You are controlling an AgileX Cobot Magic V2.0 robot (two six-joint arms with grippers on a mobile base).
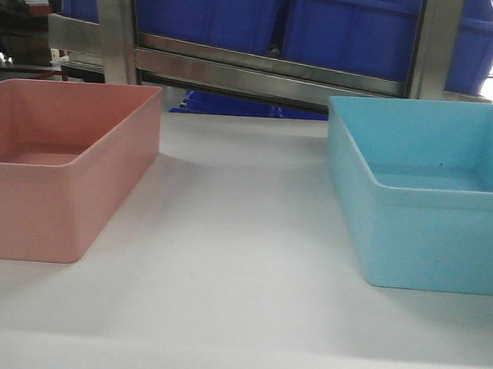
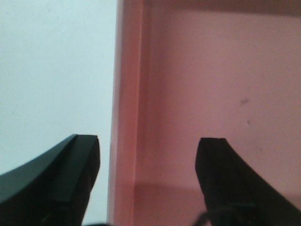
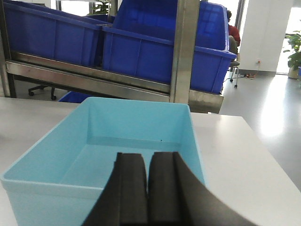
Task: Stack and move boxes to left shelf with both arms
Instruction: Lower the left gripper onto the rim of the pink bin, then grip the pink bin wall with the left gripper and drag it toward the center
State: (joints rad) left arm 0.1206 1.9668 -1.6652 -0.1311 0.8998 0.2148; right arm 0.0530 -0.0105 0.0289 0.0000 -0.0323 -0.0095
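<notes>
pink tub [image 1: 61, 198] sits left on the white table [image 1: 234, 251]; the left gripper [image 2: 146, 148] gapes wide astride its wall, gripping nothing. blue tub [image 1: 428, 229] sits well apart at right; the right gripper [image 3: 148, 165], pressed together and empty, hovers at its near rim.

The pink tub [image 2: 211, 70] fills the right two thirds of the frame, and its rim runs top to bottom just left of centre. The pale table [image 2: 51, 61] takes up the left side. The left gripper [image 2: 148, 142] stands spread wide at the bottom. One dark finger [image 2: 70, 174] is over the table at lower left, the other over the tub's floor at lower right, with the rim between them. A few small dark specks [image 2: 243, 100] mark the tub's floor at centre right.
</notes>
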